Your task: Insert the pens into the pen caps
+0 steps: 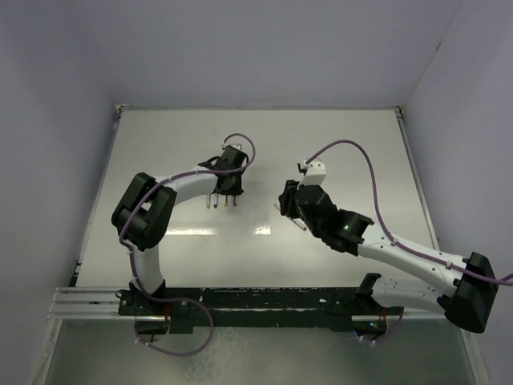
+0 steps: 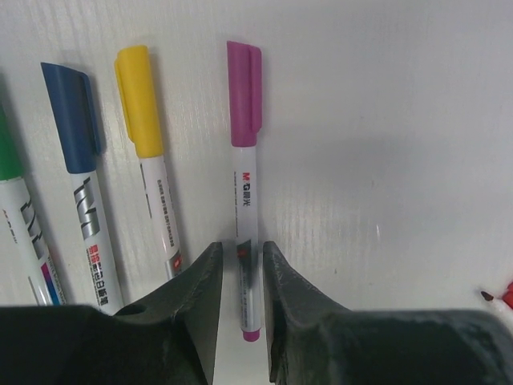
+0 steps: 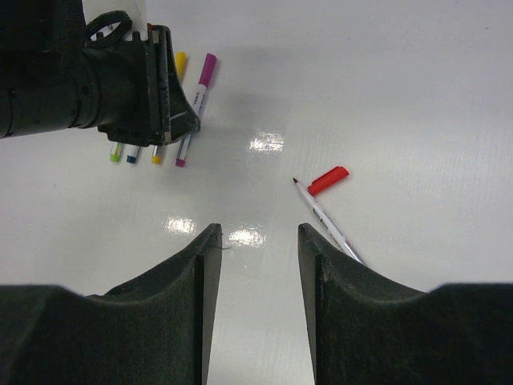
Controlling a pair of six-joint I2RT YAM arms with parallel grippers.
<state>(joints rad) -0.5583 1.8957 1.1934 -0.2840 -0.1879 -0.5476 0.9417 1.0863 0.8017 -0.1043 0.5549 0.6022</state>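
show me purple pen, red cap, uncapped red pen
purple pen (image 2: 245, 192), left wrist view, white barrel
red cap (image 3: 328, 180), right wrist view, cap's middle
red pen (image 3: 325, 217), right wrist view, mid barrel

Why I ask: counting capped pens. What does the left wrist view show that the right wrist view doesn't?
Left wrist only: the green cap and blue cap seated on their pens, and the purple pen between the left gripper's open fingers. Right wrist only: the red pen's barrel and the open right gripper. Both: the yellow cap and purple cap, fitted, and the red cap beside the red pen's bare tip.
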